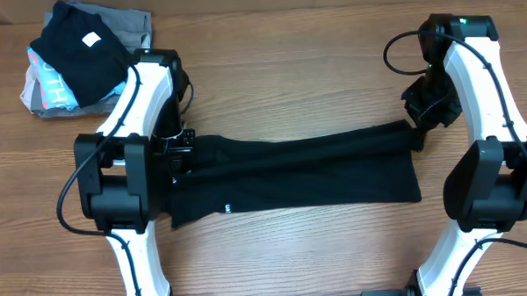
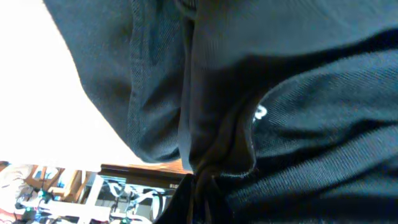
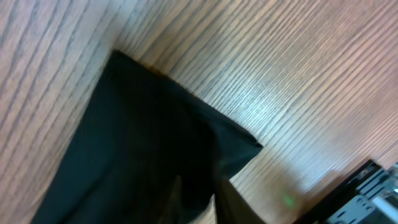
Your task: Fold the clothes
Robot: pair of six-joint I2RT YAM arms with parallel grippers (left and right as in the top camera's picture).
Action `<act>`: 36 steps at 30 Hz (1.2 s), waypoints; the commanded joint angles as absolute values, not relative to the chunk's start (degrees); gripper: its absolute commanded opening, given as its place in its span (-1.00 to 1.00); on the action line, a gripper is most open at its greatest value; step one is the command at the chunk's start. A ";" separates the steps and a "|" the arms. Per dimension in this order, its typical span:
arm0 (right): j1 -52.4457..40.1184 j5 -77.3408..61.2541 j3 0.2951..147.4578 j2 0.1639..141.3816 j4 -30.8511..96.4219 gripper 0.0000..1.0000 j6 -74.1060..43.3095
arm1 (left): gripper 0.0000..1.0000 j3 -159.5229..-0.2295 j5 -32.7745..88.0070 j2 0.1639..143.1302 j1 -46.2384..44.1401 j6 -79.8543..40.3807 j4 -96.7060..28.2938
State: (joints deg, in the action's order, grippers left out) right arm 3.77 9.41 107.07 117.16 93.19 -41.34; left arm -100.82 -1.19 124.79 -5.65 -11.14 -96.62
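A wood-grain table (image 1: pixel 312 41) fills the overhead view. At its far-left corner sits a pile of what look like three folded garments, presumably finished or set aside out of the working area: a black piece with a white square label (image 1: pixel 75 49) on top, a grey one (image 1: pixel 132 25) behind it and a light-blue one (image 1: pixel 50 81) beneath. Just right of the pile, the left gripper (image 1: pixel 180 149) is clenched on the left end of the shirt (image 1: pixel 299 169). Its wrist camera shows black fabric gathered into creases right at the lens, with a small white logo mark (image 2: pixel 260 113) on it. The one shirt lies across the middle of the table as a long, narrow band, running from left to right. It looks already doubled lengthwise, and pinching its ends would keep it taut and flat for the next fold. At the right end, the right gripper (image 1: pixel 423 116) sits over the far corner of the band. Its jaws are opening and have let go of the cloth, and the wrist view shows only a dark corner of fabric on bare wood. In all there are two grippers, one at each end.
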 commanded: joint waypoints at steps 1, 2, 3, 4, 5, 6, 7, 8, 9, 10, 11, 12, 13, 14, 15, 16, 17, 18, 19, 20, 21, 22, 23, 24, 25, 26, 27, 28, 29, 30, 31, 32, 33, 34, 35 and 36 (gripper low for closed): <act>4.25 10.26 106.83 115.46 94.17 -0.15 -40.25 | -0.40 -99.92 -2.48 121.95 -5.80 -9.56 -96.88; 4.25 10.26 106.83 115.46 94.61 -0.05 -40.21 | -0.35 -99.66 -2.48 121.95 -5.80 -9.56 -96.88; 4.25 10.26 106.83 115.46 94.94 0.04 -39.75 | -0.32 -99.39 -2.44 121.95 -5.80 -9.56 -96.88; 4.25 10.26 106.83 115.46 95.07 0.10 -39.09 | -0.24 -99.26 -2.28 121.97 -5.80 -9.56 -96.88; 4.25 10.28 106.83 115.46 95.13 0.13 -38.96 | 0.06 -99.00 -1.80 121.95 -5.80 -9.34 -96.88; 4.25 10.28 106.83 115.46 95.24 0.13 -38.98 | 0.10 -98.76 -1.13 121.95 -5.82 -8.97 -96.88; 4.25 10.26 106.83 115.46 95.26 0.14 -38.98 | 0.13 -98.52 -0.34 121.95 -5.80 -8.71 -96.90; 4.25 10.26 106.83 115.46 95.22 0.15 -39.00 | 0.39 -98.17 0.27 121.95 -5.82 -8.71 -96.88; 4.25 10.24 106.83 115.46 95.07 0.17 -39.00 | 0.77 -97.76 0.43 121.95 -5.82 -8.71 -96.90; 4.25 10.24 106.83 115.46 94.85 0.24 -38.98 | 0.89 -96.99 0.45 121.95 -5.93 -8.29 -96.90; 4.25 10.24 106.83 115.46 94.78 0.25 -38.98 | 0.97 -96.64 0.12 121.95 -6.00 -8.23 -96.88; 4.25 10.24 106.83 115.46 94.65 0.25 -38.96 | 1.00 -96.51 -0.23 121.95 -6.02 -8.29 -96.88; 4.25 10.24 106.83 115.46 94.59 0.28 -38.96 | 1.00 -96.53 -0.38 121.95 -6.02 -8.29 -96.88; 4.25 10.24 106.83 115.46 94.41 0.32 -38.89 | 1.00 -96.57 -0.40 121.95 -6.02 -8.29 -96.88; 4.25 10.22 106.83 115.46 94.19 0.37 -38.72 | 0.90 -96.68 -0.40 121.95 -6.02 -8.32 -96.88; 4.23 10.22 106.83 115.46 93.97 0.43 -38.70 | 0.59 -96.86 -0.38 121.95 -6.02 -8.29 -96.86; 4.19 10.00 106.83 115.46 93.73 0.44 -38.35 | 0.38 -97.17 -0.38 121.95 -6.02 -8.29 -96.82; 4.19 9.10 106.83 115.46 93.30 0.46 -37.10 | 0.34 -97.54 -0.38 121.95 -6.02 -8.29 -96.82; 4.19 8.05 106.83 115.46 93.06 0.46 -35.99 | 0.32 -98.02 -0.36 121.95 -6.02 -8.29 -96.88; 4.19 6.94 106.83 115.46 92.68 0.47 -34.87 | 0.32 -98.74 -0.34 121.95 -6.02 -8.29 -96.88; 4.19 5.63 106.83 115.46 92.31 0.47 -33.76 | 0.31 -99.57 -0.05 121.95 -6.02 -8.29 -96.88; 4.19 4.62 106.83 115.46 92.01 0.47 -32.84 | 0.18 -100.42 0.49 121.95 -6.02 -8.27 -96.88; 4.19 3.79 106.83 115.46 91.81 0.47 -32.10 | -0.04 -101.49 1.58 121.86 -6.04 -8.14 -96.88; 4.19 3.09 106.83 115.46 91.59 0.44 -31.24 | -0.46 -102.50 2.90 121.69 -6.04 -8.08 -96.77; 4.14 2.57 106.83 115.46 91.42 0.30 -30.98 | -0.78 -103.61 4.36 121.56 -6.09 -8.05 -96.68; 4.12 2.35 106.83 115.46 91.35 0.06 -31.00 | -0.82 -104.64 5.89 121.32 -6.17 -8.05 -96.31; 4.12 2.24 106.83 115.46 91.20 -0.12 -30.98 | -0.91 -105.58 7.55 120.97 -6.44 -8.08 -95.33; 3.99 2.22 106.80 115.46 91.18 -0.35 -30.98 | -0.92 -106.13 9.50 120.57 -6.90 -8.08 -93.60; 3.84 2.22 106.78 115.48 91.15 -0.44 -30.98 | -0.92 -106.26 10.63 120.22 -7.29 -8.08 -92.53; 3.60 2.22 106.72 115.46 91.11 -0.52 -31.00 | -0.91 -106.24 11.99 119.92 -7.97 -8.10 -90.98; 3.20 2.17 106.37 115.48 90.65 -0.53 -31.00 | -0.91 -106.24 13.41 119.77 -8.71 -8.10 -89.47; 2.74 2.20 105.86 115.48 90.21 -0.53 -31.03 | -0.91 -106.24 15.09 119.77 -9.76 -8.10 -87.61; 2.28 2.17 105.25 115.48 89.54 -0.53 -31.03 | -0.92 -106.21 15.66 119.79 -10.72 -8.12 -86.00; 1.74 2.07 104.29 115.48 88.64 -0.51 -31.03 | -0.91 -106.17 16.16 119.96 -11.92 -8.36 -83.90; 0.95 1.72 102.76 115.46 87.33 -0.50 -31.03 | -0.64 -106.15 16.14 120.18 -13.17 -9.47 -82.35; 0.51 1.54 101.82 115.48 86.56 -0.49 -31.03 | -0.18 -106.15 16.14 120.31 -14.02 -10.46 -81.71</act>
State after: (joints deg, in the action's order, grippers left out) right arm 2.61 2.72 104.68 117.16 87.85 -31.44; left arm -104.84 11.81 121.62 -10.63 -8.82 -83.29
